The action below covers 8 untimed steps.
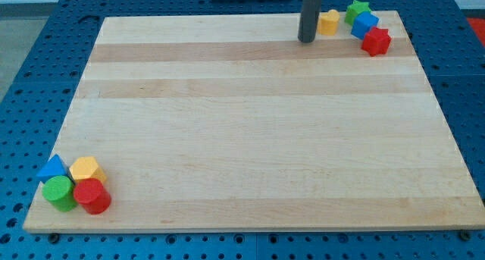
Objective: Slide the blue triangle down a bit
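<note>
A: Where is the blue triangle (52, 168) lying?

B: It is sitting flat on the wooden board, in the corner at the view's bottom left, close to the board's left edge.

A: How is it showing?

B: It is showing a bright blue top face, with one point facing the view's top. It is resting at the upper left of a tight cluster.

Probably lab: blue pegboard bench (30, 86)

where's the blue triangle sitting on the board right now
The blue triangle sits at the view's bottom-left corner of the wooden board, touching the yellow block on its right and the green cylinder just below, far from my tip.
</note>
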Available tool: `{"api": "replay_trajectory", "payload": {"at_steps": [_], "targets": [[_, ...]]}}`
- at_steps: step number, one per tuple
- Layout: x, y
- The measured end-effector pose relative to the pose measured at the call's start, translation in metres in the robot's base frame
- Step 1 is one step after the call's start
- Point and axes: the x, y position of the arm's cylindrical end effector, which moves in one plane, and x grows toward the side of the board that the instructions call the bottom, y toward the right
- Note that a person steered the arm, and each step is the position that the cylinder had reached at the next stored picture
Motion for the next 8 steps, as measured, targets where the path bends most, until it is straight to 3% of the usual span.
{"api": "replay_trajectory", "payload": {"at_steps": [1,3,4,5,6,7,8], "targets": [[-0.012,0.001],[-0.043,0.07],[-0.023,0.027],[0.035,-0.007],[0.103,0.047],[0.207,0.051],[0.303,-0.009]]}}
